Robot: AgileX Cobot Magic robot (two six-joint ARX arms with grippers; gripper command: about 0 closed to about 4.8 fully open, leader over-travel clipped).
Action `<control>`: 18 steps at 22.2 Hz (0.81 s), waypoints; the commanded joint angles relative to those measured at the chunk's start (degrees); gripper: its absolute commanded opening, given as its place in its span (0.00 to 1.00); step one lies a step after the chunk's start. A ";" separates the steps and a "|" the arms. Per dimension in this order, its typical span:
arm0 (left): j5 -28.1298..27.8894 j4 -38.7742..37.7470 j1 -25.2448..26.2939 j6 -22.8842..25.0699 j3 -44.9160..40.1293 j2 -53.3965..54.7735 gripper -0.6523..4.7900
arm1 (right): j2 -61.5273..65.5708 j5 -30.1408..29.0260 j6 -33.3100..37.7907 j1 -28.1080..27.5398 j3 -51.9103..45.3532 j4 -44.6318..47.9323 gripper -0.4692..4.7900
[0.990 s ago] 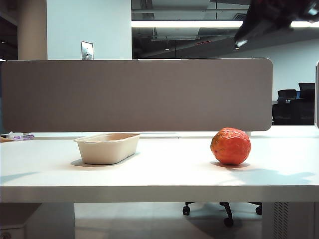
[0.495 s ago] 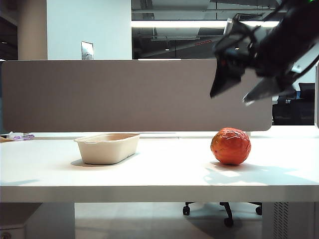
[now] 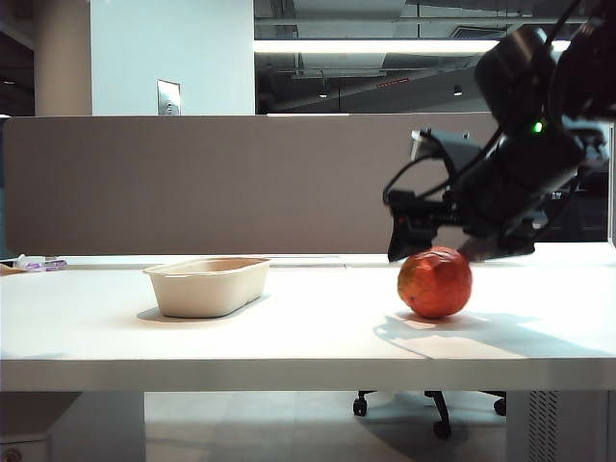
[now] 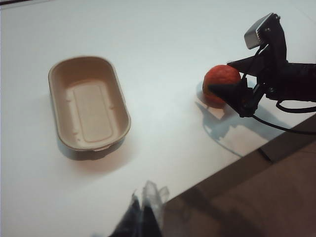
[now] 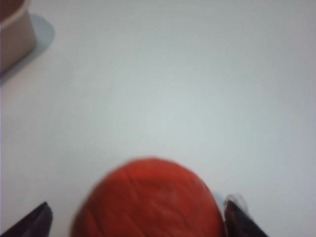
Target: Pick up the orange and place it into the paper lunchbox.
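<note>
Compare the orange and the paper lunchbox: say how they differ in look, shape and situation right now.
The orange is roundish, red-orange and wrinkled; the paper lunchbox is oblong, beige, shallow and smooth. The orange sits to the right in the exterior view, between the open fingers of the right gripper; the paper lunchbox stands apart to the left, empty, with nothing near it. The left gripper is away from both. Both rest on the white table.

White table [image 3: 289, 337], grey partition [image 3: 241, 183]

White table [image 3: 289, 337] before a grey partition panel [image 3: 241, 183]; ceiling strip light [image 3: 375, 46]; office chair casters [image 3: 438, 409] beneath
</note>
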 commanded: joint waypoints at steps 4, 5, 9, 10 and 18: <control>0.26 0.17 0.07 0.22 0.24 -0.11 0.11 | 2.16 2.05 -0.17 0.00 0.20 2.80 1.00; 0.26 0.17 0.07 0.24 0.24 -0.11 0.11 | 2.16 2.03 -0.17 0.00 0.22 3.26 1.00; 0.26 0.20 0.07 0.24 0.24 -0.11 0.11 | 2.16 2.25 -0.17 0.02 0.20 3.98 1.00; 0.28 0.17 0.07 0.22 0.24 -0.11 0.11 | 2.16 2.34 -0.17 0.02 0.22 4.00 1.00; 0.26 0.17 0.07 0.22 0.24 -0.11 0.11 | 2.16 2.29 -0.17 0.02 0.22 4.09 0.42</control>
